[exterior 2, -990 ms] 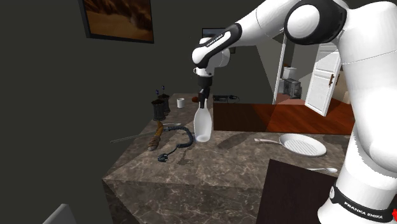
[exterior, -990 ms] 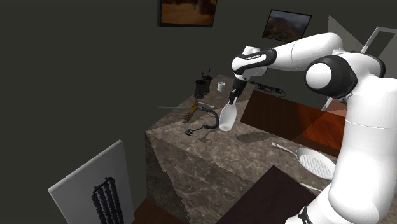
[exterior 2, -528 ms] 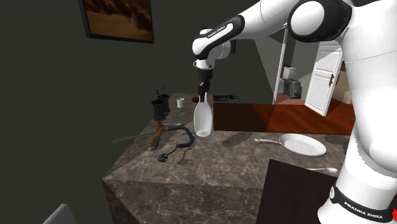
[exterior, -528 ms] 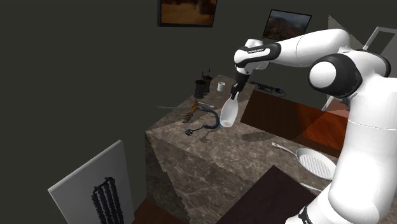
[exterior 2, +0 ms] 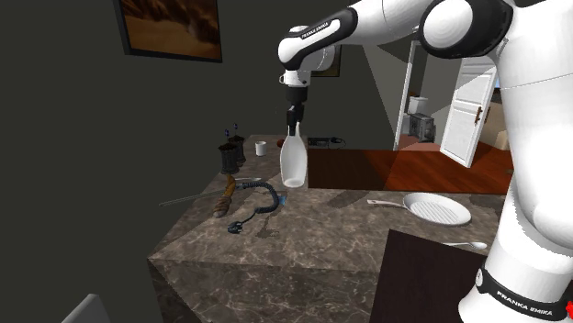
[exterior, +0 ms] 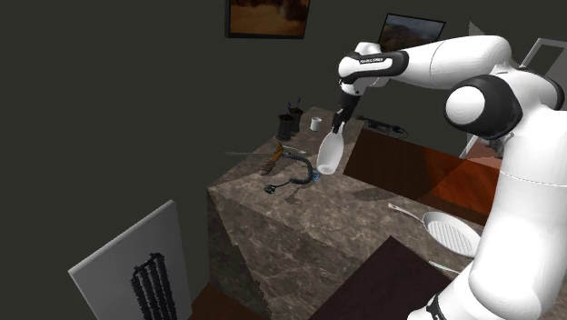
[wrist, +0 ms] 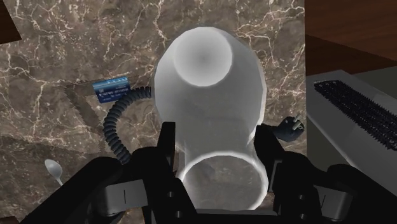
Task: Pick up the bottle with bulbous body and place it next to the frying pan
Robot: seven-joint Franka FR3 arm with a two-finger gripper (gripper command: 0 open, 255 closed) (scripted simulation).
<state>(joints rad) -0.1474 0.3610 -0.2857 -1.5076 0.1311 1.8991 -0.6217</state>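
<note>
Wrist view: gripper [wrist: 215,147] fingers clamped on white bottle [wrist: 213,76] neck.
Body hangs clear of counter [exterior 2: 303,240], prob. for xfer to frying pan [exterior 2: 439,209].

Glossy translucent white bottle [wrist: 213,95]; polished veined brown marble counter [exterior 2: 340,234].

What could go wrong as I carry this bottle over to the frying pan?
The gripper clasps the white bottle only at its narrow neck, bulbous body hanging below, so a quick swing might tilt or slip it. The handle of the frying pan points toward the bottle, so a low approach could knock it. The coiled black cable lies on the counter close under the bottle; lowering early might land on it.
</note>
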